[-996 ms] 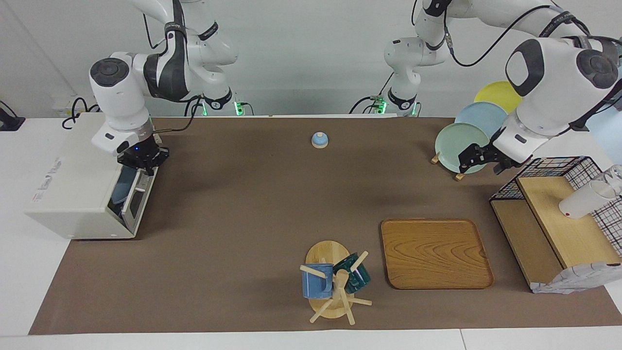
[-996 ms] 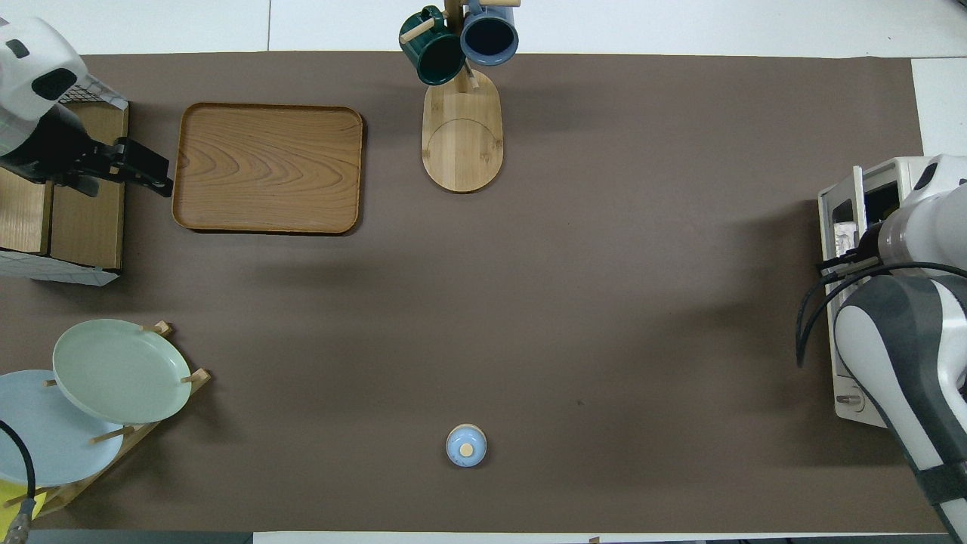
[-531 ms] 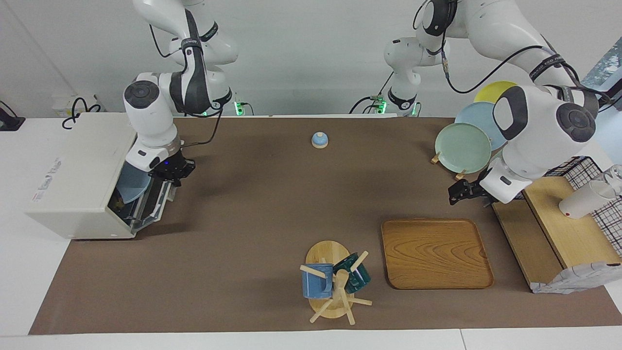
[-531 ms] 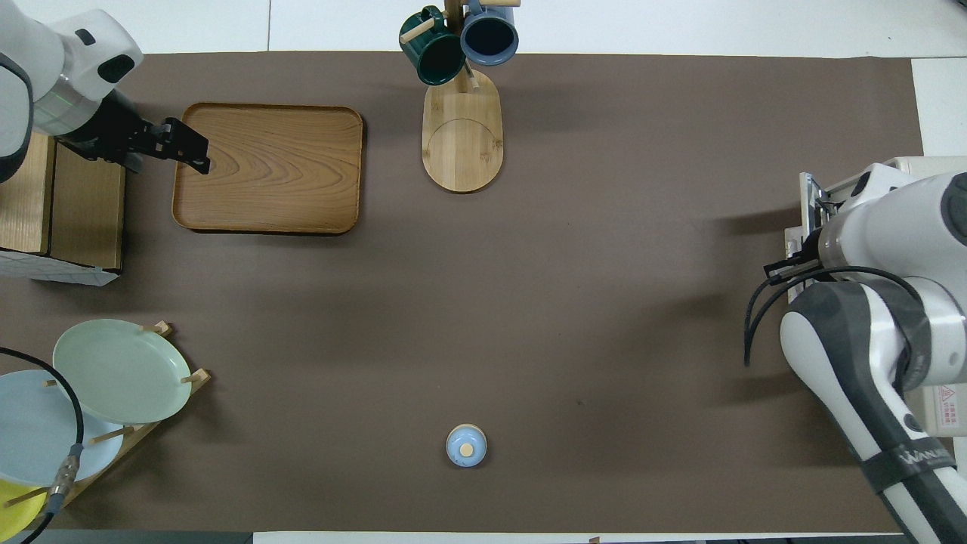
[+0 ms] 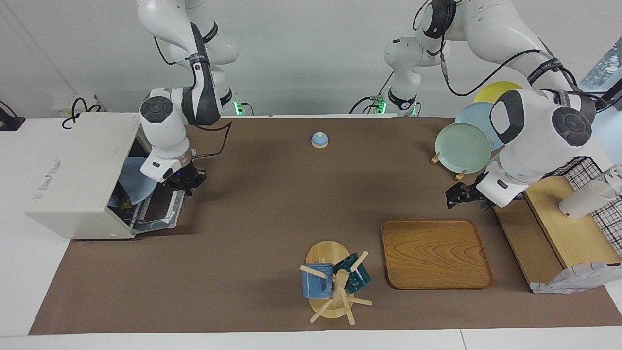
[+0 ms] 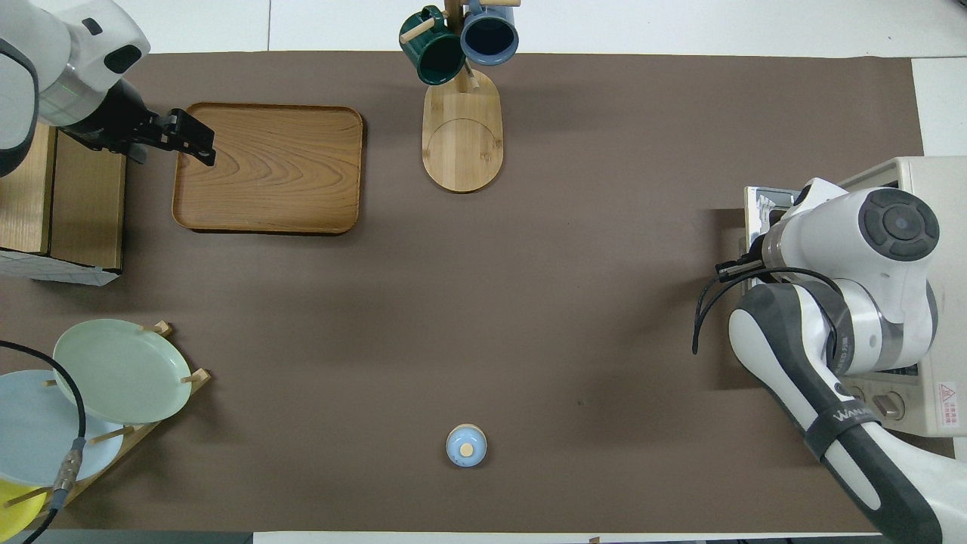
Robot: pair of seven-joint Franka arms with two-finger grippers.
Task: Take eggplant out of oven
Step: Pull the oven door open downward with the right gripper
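The off-white oven stands at the right arm's end of the table, and it also shows in the overhead view. Its glass door hangs nearly flat, open toward the table's middle. My right gripper is at the door's upper edge, shut on the bar handle. In the overhead view the right arm covers it. A light blue plate shows inside the oven. The eggplant is hidden. My left gripper is open and empty in the air over the edge of the wooden tray, as the overhead view also shows.
A mug tree with a blue and a green mug stands beside the tray. A rack of plates and a wooden shelf with a wire basket are at the left arm's end. A small blue lidded pot sits near the robots.
My right gripper has moved out and down from the oven with the door, which went from nearly closed to nearly flat. My left gripper has come down a little by the tray's edge.
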